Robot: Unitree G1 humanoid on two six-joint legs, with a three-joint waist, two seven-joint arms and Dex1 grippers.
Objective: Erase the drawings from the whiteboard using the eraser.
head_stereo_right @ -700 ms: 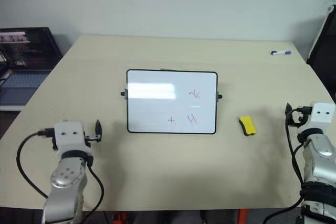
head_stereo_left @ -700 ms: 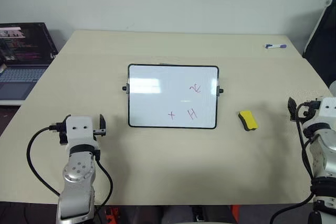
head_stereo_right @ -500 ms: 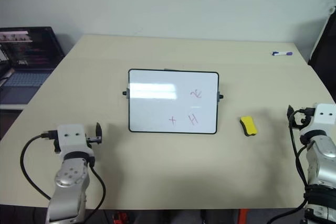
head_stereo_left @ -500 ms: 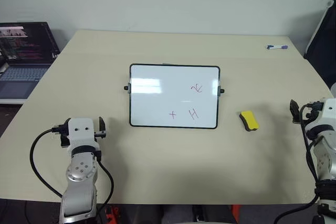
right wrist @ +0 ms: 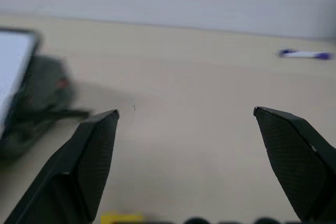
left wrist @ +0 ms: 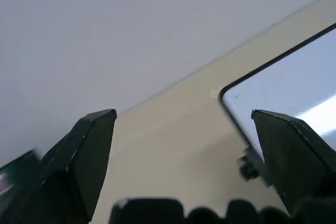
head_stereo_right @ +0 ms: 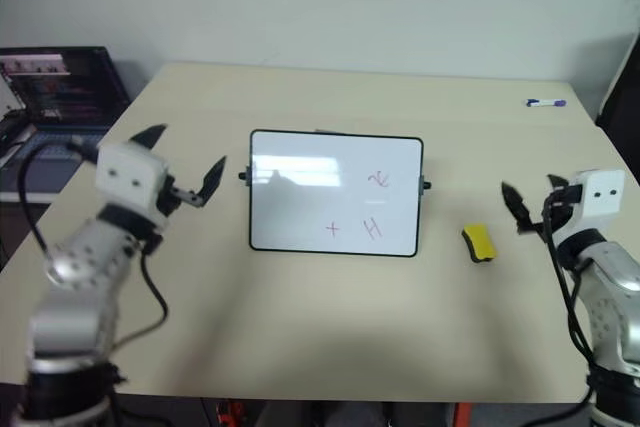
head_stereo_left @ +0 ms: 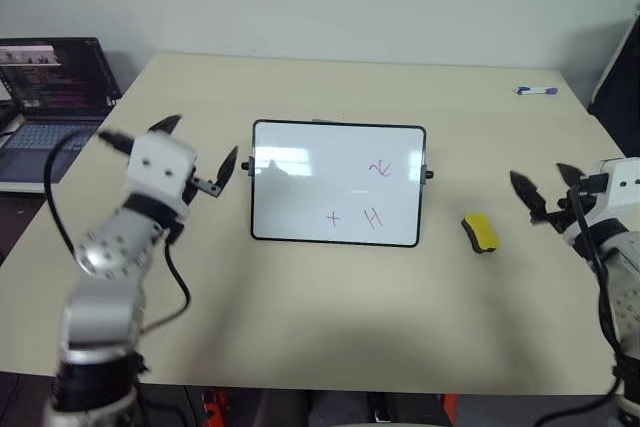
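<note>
The whiteboard [head_stereo_left: 300,197] lies at the table's middle, black-framed. On its right half are the pink-red drawings: a squiggle [head_stereo_left: 379,168], a plus [head_stereo_left: 333,217] and an H [head_stereo_left: 373,217]. The yellow eraser [head_stereo_left: 479,232] lies on the table just right of the board. My left gripper [head_stereo_left: 203,140] is raised left of the board's left edge, open and empty, pointing toward it. My right gripper [head_stereo_left: 538,175] hovers right of the eraser, open and empty. In the left wrist view the board's corner [left wrist: 294,87] shows between the spread fingers [left wrist: 94,135]. A sliver of the eraser [right wrist: 121,217] shows in the right wrist view.
A white-and-blue marker pen [head_stereo_left: 535,91] lies at the table's far right corner. An open laptop [head_stereo_left: 50,87] stands on a lower surface beyond the table's left edge. A dark object [head_stereo_left: 620,57] leans past the right edge.
Both arms have lifted from the near table edge. The left gripper swung up toward the board's left side; the right moved in toward the eraser. Both sets of fingers now stand spread.
</note>
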